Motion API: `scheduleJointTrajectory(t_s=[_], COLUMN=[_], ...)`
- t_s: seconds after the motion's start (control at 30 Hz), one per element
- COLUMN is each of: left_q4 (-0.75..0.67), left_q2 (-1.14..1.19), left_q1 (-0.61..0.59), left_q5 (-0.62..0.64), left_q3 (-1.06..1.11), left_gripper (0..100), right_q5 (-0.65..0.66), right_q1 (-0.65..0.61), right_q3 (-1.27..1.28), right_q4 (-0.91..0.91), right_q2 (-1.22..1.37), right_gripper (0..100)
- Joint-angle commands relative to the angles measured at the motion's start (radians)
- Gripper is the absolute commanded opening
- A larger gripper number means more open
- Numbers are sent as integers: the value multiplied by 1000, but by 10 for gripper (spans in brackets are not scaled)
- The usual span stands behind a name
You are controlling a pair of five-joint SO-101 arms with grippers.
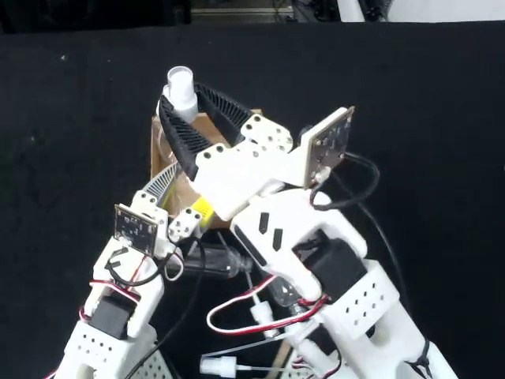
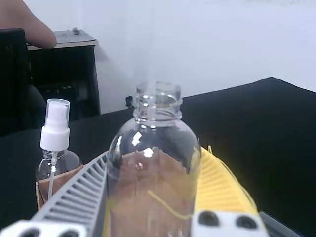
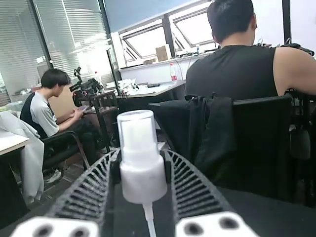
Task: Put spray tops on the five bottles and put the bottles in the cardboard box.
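Observation:
My left gripper (image 2: pixel 155 160) is shut on a clear bottle (image 2: pixel 150 123) with a bare threaded neck, held upright between the grey and the yellow finger. In the high view this gripper (image 1: pixel 183 195) sits at the near edge of the cardboard box (image 1: pixel 155 140). My right gripper (image 3: pixel 142 157) is shut on a white spray top (image 3: pixel 136 129) with its tube hanging down. From above, that gripper (image 1: pixel 183 96) holds the spray top (image 1: pixel 179 80) over the far side of the box. A second bottle (image 2: pixel 53 163) with a spray top on stands in the box (image 2: pixel 61 178).
A loose spray top (image 1: pixel 220 365) lies at the table's near edge between the arm bases. A clear bottle (image 1: pixel 211 261) seems to lie on the black cloth under the right arm. Cables hang by the right arm's base.

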Motion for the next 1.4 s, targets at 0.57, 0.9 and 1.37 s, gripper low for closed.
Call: scheduleJointTrajectory(t_s=[0.57,0.9,1.37], left_q4=[-20,-21,-244], left_q2=[-12,-14,6], left_q1=[1,8,-96], left_q5=[-9,-12,-9], left_q3=[22,22,22], left_gripper=[101,101,101], right_q5=[103,104,95], right_q1=[-61,416,733], right_q3=[-229,-234,410], right_q4=[446,638,338], right_q2=[-22,-96,-199], right_gripper=[192,19,47])
